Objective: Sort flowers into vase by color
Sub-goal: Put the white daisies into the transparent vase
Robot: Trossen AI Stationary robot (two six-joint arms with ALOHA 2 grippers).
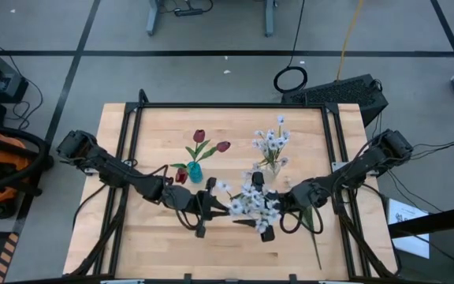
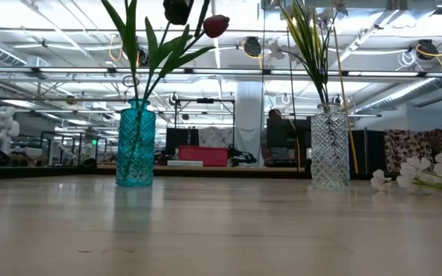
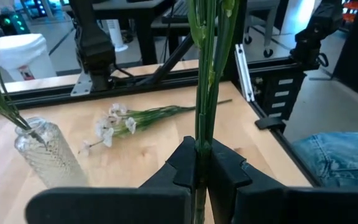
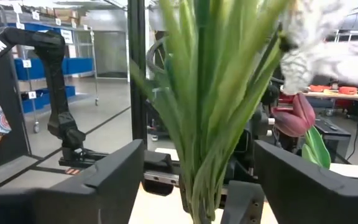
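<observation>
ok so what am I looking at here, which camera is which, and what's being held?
Two robot arms work at a wooden table. One camera looks straight down, one sits at table height, and one rides on each wrist. A teal vase holds red tulips; a clear vase holds white blossoms. Another white spray lies loose on the table. The left pincer is shut on the green stems of a white bunch at mid-table. The right pincer is open, with those stems between its fingers.
</observation>
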